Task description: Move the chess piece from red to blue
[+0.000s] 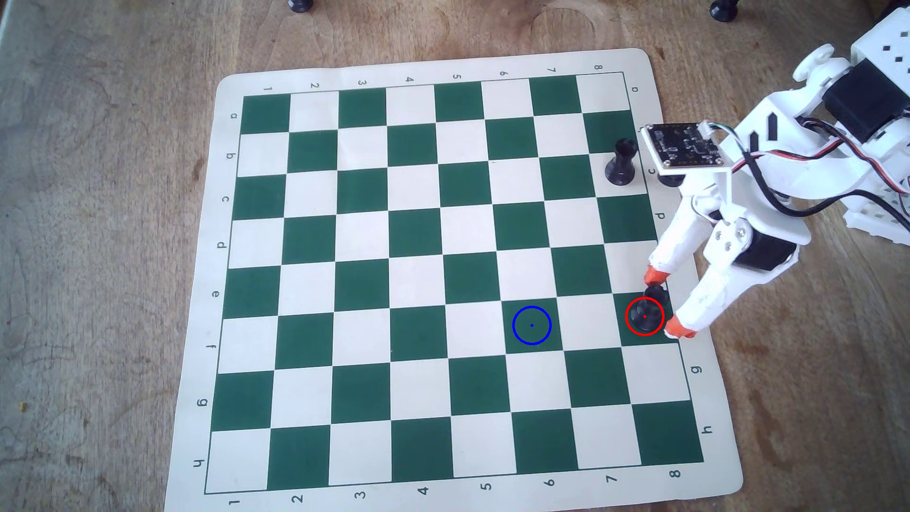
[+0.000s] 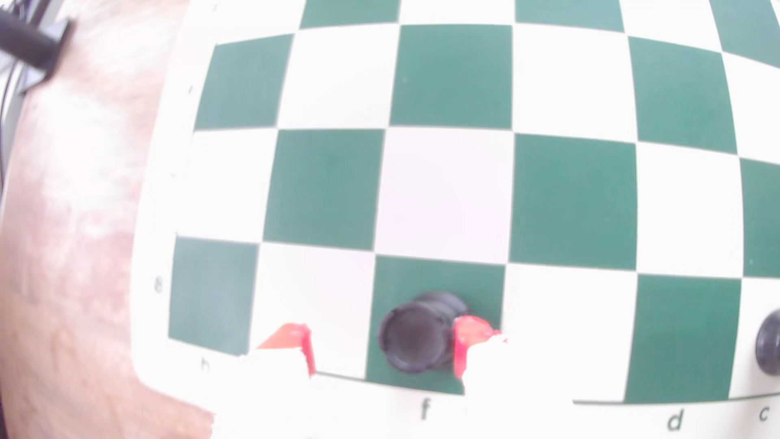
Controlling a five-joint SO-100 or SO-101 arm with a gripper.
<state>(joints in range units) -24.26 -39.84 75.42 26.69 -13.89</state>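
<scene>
The claw (image 1: pixel 664 308) stands partly open astride the chess piece (image 1: pixel 646 315), one fingertip (image 2: pixel 466 337) touching it, the other apart. The rook stands inside red (image 1: pixel 627 322), well apart from blue (image 1: pixel 513 330).

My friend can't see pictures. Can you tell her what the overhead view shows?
An open white gripper with orange tips straddles a black rook standing in a red ring at the right edge of a green-and-cream chessboard. A blue ring marks a green square two squares left, and another black rook stands farther up.
</scene>
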